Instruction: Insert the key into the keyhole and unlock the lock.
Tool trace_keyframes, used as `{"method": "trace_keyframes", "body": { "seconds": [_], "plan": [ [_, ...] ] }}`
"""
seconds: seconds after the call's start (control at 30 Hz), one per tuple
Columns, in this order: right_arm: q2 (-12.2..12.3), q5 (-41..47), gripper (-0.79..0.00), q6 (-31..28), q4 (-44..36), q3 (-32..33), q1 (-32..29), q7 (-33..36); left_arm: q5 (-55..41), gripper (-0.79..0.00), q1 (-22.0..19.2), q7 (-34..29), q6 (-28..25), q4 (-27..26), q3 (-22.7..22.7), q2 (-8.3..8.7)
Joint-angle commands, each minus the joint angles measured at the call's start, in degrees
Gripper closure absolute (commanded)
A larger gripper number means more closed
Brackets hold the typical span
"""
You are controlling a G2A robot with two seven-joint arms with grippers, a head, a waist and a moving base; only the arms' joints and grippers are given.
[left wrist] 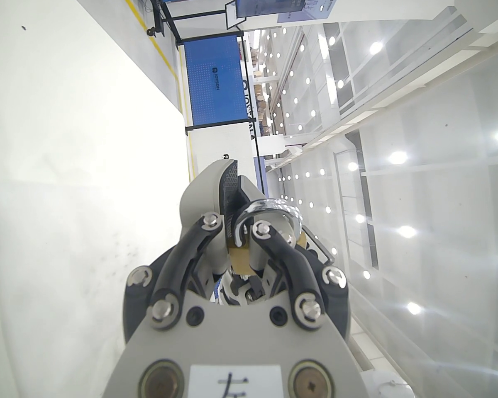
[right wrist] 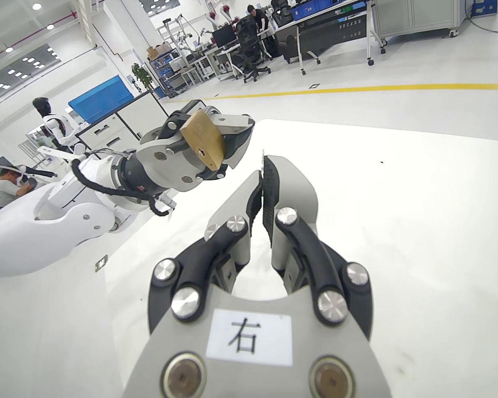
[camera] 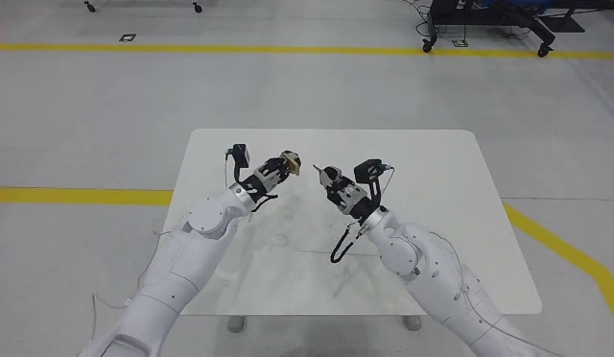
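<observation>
My left gripper (camera: 281,168) is held above the white table (camera: 432,165) and is shut on a brass padlock (camera: 291,161). In the left wrist view the padlock's silver shackle (left wrist: 269,208) arches over the left gripper (left wrist: 242,192), with the brass body (left wrist: 240,258) outside the fingers. In the right wrist view the padlock (right wrist: 202,144) turns its keyhole (right wrist: 199,151) toward my right gripper (right wrist: 263,169). That gripper is shut on a thin key (right wrist: 262,154), of which a small tip sticks out. A short gap separates the key (camera: 317,169) from the padlock.
The table's front half (camera: 317,271) bears faint scuff marks. A black cable (camera: 341,247) loops under the right forearm. Yellow floor lines (camera: 86,196) run beside the table.
</observation>
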Motion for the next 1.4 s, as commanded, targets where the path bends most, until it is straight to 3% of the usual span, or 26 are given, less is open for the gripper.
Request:
{"method": "trace_keyframes", "body": {
  "seconds": [0.0, 1.37],
  "plan": [
    [-0.1, -0.2, 0.0, -0.2, -0.4, -0.1, -0.3, -0.1, 0.7, 0.0, 0.2, -0.1, -0.3, -0.1, 0.1, -0.07],
    [-1.6, -4.0, 0.0, -2.5, -2.9, 3.0, -4.4, 0.7, 6.1, 0.0, 1.6, -0.2, -1.7, -0.8, -1.9, -1.33]
  ]
}}
